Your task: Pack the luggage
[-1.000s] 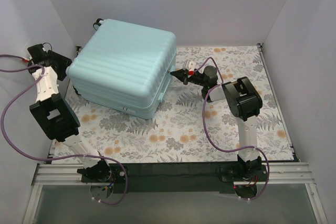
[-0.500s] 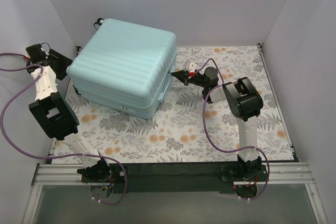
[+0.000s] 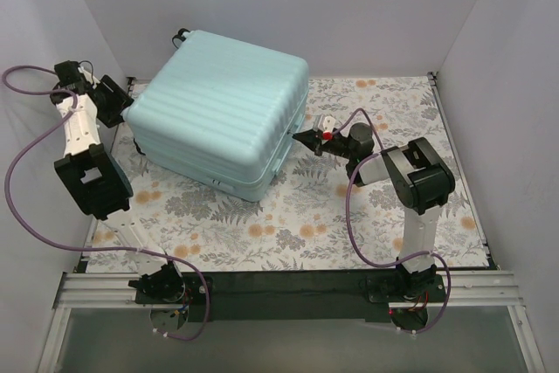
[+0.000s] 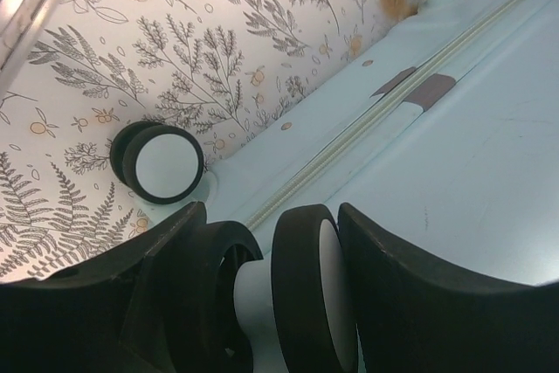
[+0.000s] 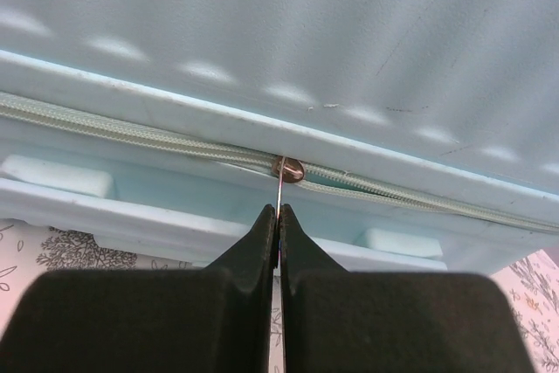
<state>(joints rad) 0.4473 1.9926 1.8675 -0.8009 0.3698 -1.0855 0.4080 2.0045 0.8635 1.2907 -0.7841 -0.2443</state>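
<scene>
The luggage (image 3: 223, 107) is a pale mint ribbed suitcase lying flat and shut at the back left of the floral mat. My left gripper (image 3: 122, 109) is at its left corner. In the left wrist view that gripper (image 4: 271, 211) straddles a black twin caster wheel (image 4: 306, 294), one finger pressed against each side. My right gripper (image 3: 300, 136) is at the case's right side. It is shut (image 5: 278, 216) on the thin metal zipper pull (image 5: 278, 191), which hangs from the slider (image 5: 289, 169) on the zip line.
A second caster wheel (image 4: 162, 163) rests on the mat beside the held one. White walls stand close on the left, back and right. The floral mat (image 3: 349, 207) lies bare in front of the case. A metal rail (image 3: 279, 290) runs along the near edge.
The luggage has slid to the right and turned a little. Both grippers went with it, the left at the wheel, the right still pinching the zipper pull.
</scene>
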